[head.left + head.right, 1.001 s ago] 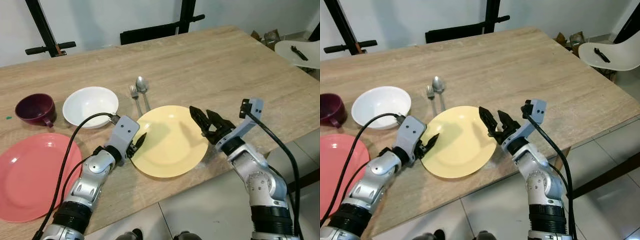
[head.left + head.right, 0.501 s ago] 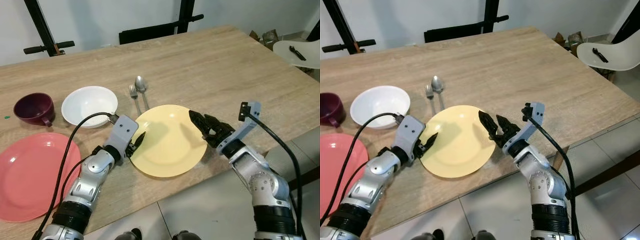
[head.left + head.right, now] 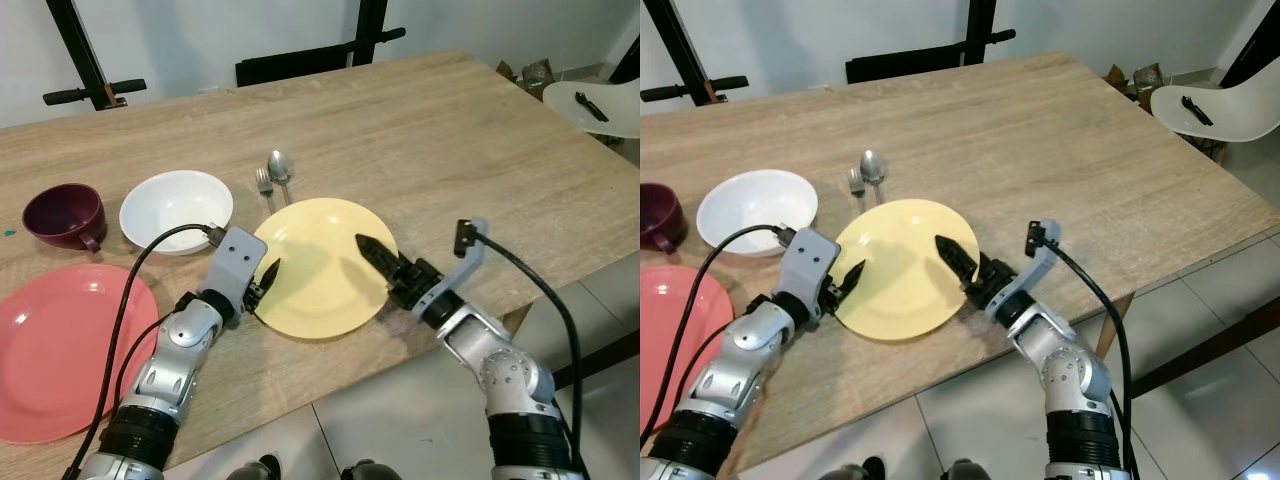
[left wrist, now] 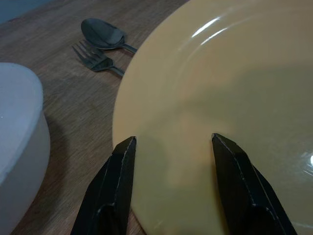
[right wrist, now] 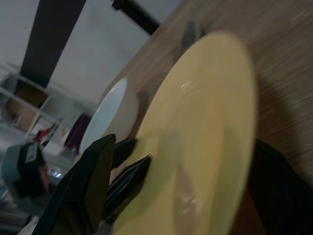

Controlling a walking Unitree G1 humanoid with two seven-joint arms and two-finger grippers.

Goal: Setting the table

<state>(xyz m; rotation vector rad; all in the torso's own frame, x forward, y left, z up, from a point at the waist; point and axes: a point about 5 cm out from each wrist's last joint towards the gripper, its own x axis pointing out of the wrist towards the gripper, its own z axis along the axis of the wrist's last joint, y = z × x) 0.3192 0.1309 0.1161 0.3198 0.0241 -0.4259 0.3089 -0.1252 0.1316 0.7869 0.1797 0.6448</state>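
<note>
We look down on a pale wood-grain table (image 3: 430,130) in a room with a white wall, black metal stands behind it and a white chair (image 3: 600,100) off to the right on a tiled floor. No brand, label or writing can be read on anything here. Near the table's front edge lies a round yellow plate (image 3: 315,255). Our left gripper (image 3: 264,280) sits at the plate's left rim with its two black fingers apart, one tip over the rim and one over the plate's face, closed on nothing. Our right gripper (image 3: 385,268) comes in from the right; one finger lies across the top of the plate and the other is tucked under its right edge, so the fingers straddle that rim, spread apart. Just behind the plate lie a fork (image 3: 263,183) and a spoon (image 3: 279,166), side by side. To the left stands a white bowl (image 3: 176,210), then a dark purple cup (image 3: 62,215), and nearer us a pink plate (image 3: 60,345).
</note>
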